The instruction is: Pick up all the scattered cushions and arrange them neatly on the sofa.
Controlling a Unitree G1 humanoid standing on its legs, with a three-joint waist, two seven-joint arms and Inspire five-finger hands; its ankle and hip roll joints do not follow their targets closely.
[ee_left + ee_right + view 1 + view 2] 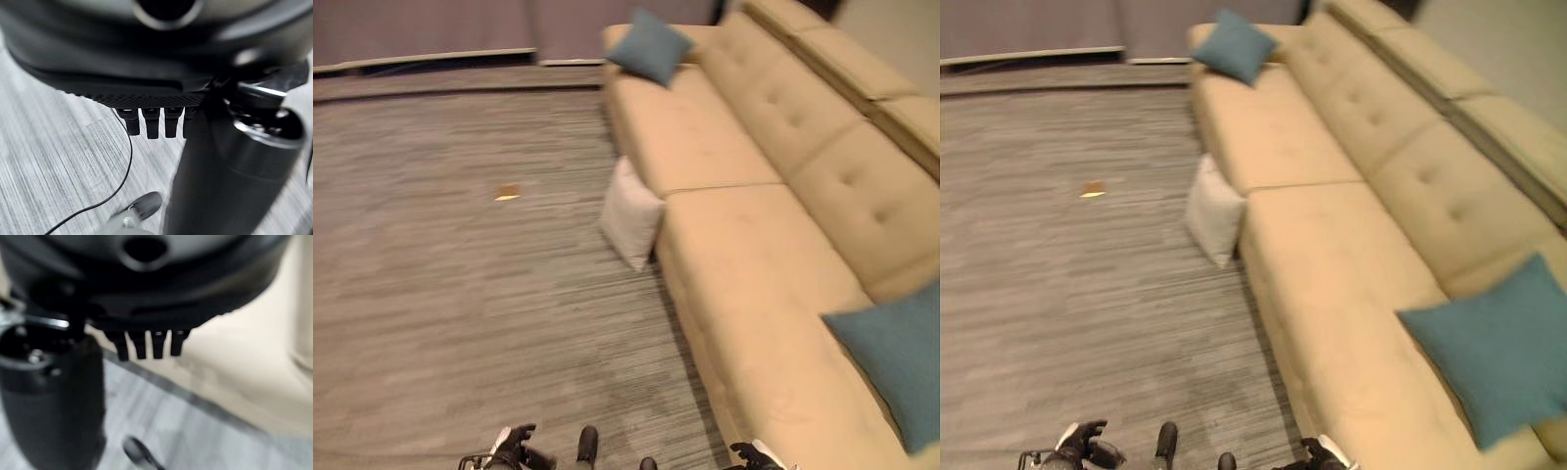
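A white cushion (631, 213) stands on the grey floor, leaning against the front of the long beige sofa (744, 255). One blue cushion (649, 46) rests at the sofa's far end, and another blue cushion (896, 357) lies on the near end by the backrest. My left hand (514, 446) hangs low at the view's bottom edge, well short of the white cushion. My right hand (754, 455) hangs beside the sofa's near front. In the wrist views the left hand's fingers (151, 122) and the right hand's fingers (146, 345) point down at a slant and hold nothing.
A small tan scrap (507, 193) lies on the floor left of the white cushion. A grey wall with a pale baseboard (431, 61) closes the far side. Wide striped floor stretches between me and the cushion.
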